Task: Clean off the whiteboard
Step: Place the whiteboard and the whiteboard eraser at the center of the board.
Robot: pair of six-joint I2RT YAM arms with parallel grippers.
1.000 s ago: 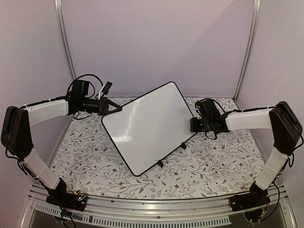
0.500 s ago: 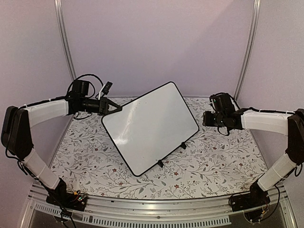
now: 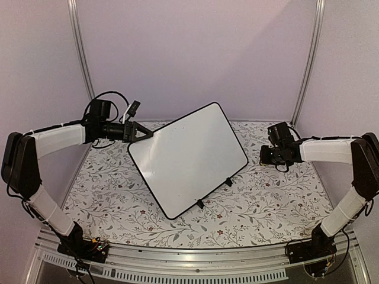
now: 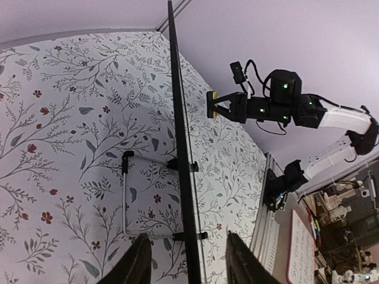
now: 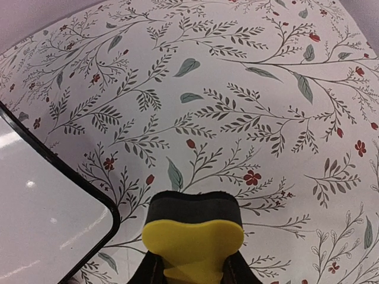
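Here the glossy, round-cornered whiteboard (image 3: 186,160) stands tilted on the floral cloth (image 3: 260,201); the left gripper (image 3: 144,135) is spread astride its thin black rim, and the right gripper (image 3: 265,155) pinches a yellow foam eraser (image 5: 192,231) nearby.

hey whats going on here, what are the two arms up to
Two robot arms are working on a whiteboard that stands tilted on the flower-patterned table. The left claw straddles the board's far left corner, with a finger on either side of the edge. The right claw grips a yellow and black eraser and hangs over the table beside the board's right corner, clear of it. From above, no writing shows on the board's face.
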